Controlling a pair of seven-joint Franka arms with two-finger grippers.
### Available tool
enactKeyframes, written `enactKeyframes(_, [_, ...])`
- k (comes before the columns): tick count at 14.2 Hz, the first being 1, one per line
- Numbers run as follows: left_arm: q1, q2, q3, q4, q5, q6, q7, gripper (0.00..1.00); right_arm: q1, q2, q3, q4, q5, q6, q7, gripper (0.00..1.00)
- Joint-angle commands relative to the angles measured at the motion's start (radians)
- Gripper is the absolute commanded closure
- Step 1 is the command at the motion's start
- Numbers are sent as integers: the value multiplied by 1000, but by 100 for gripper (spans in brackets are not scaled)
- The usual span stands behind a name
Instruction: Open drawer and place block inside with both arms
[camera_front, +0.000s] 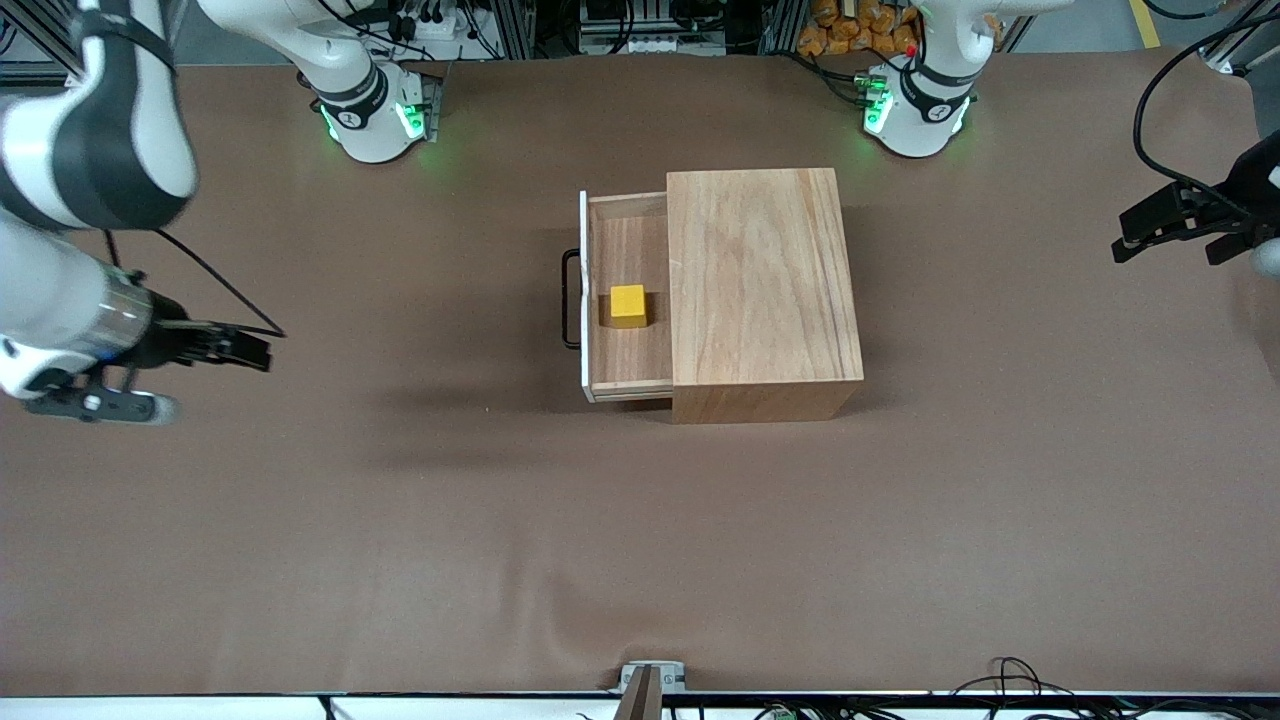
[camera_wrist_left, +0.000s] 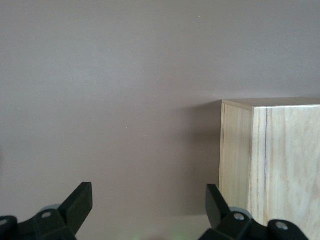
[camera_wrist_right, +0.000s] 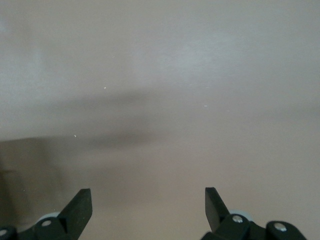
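The drawer stands pulled out of the big wooden box toward the right arm's end of the table, its black wire handle on the white-edged front. On the drawer floor rests the small yellow block. My right gripper hangs open and empty over bare table at the right arm's end, well away from the handle; the right wrist view has the same gripper over plain brown mat. At the left arm's end my left gripper is open and empty. In its wrist view, this gripper faces a corner of the box.
A brown mat covers the table. The green-lit arm bases stand along the edge farthest from the front camera. A small metal bracket and loose cables lie at the nearest edge.
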Motion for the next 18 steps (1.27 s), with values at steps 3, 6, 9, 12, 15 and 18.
enactKeyframes(3, [9,1,-5,16,9,-16,16,0,-143,-148,31,-55,-15,-49,-99,0])
enactKeyframes(6, [9,1,-5,16,9,-16,17,0,-218,-198,55,-57,-15,-101,-184,0])
enactKeyframes(9, [9,1,-5,16,7,-17,19,0,-258,-240,112,-55,-72,-156,-184,0])
enactKeyframes(12, [9,1,-5,16,7,-17,19,0,-260,-251,112,-54,-75,-187,-189,0])
enactKeyframes(15, [9,2,-5,16,7,-17,20,0,-257,-248,118,-37,-75,-195,-181,0])
enactKeyframes(18, [9,1,-5,16,7,-17,20,0,-249,-250,118,-20,-73,-232,-137,0])
